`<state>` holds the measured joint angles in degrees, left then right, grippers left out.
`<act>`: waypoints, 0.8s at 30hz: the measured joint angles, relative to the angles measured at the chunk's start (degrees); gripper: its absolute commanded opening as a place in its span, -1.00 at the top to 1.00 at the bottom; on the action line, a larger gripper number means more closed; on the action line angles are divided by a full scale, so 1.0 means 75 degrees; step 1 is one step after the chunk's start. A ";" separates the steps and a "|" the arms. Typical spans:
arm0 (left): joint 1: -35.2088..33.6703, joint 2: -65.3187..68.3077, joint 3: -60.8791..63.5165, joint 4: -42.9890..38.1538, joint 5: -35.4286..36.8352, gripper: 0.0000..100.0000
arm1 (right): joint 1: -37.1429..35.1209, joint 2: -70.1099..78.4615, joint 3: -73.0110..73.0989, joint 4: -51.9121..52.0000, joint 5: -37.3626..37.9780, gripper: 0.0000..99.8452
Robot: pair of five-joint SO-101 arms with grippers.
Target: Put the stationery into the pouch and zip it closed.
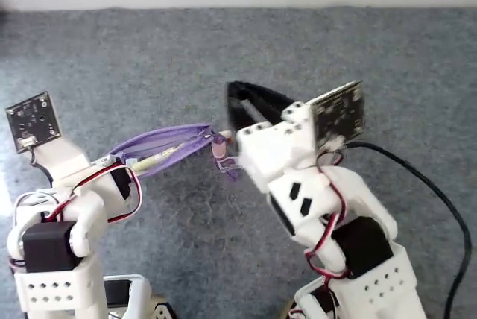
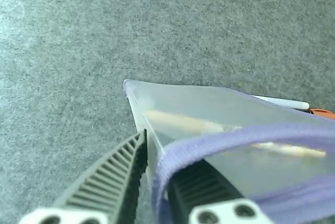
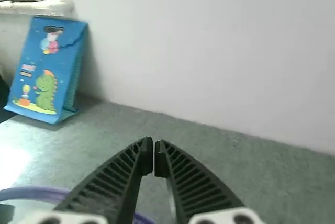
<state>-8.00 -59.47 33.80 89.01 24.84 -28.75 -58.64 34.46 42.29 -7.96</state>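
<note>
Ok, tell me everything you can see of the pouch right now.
The pouch is a soft, see-through plastic sleeve with a purple fabric zip edge, held up sideways over the grey carpet. The left gripper pinches one end. The other end, with the zip pull, sits close under the right gripper. A pale stick lies inside. I cannot tell how far the zip is closed.

Grey carpet (image 1: 134,58), blue gift bag (image 3: 47,72) (upright)
</note>
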 measured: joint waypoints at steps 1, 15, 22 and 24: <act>0.0000 0.0000 0.0000 0.0000 0.0000 0.97 | 0.0199 0.0023 0.0059 0.0211 -0.0129 0.98; 0.0000 0.0000 0.0047 0.0000 0.0000 0.97 | 0.2110 0.4021 -0.0070 0.1782 0.0516 0.98; 0.0000 0.0012 0.0047 0.0000 0.0000 0.97 | 0.2098 0.6623 -0.2309 0.3681 0.2333 0.97; 0.0000 0.0012 0.0047 0.0000 0.0000 0.97 | 0.2098 0.7455 -0.3212 0.4478 0.2860 0.94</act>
<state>-8.00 -59.38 34.15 89.01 24.84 -13.01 -2.73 10.37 75.87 13.49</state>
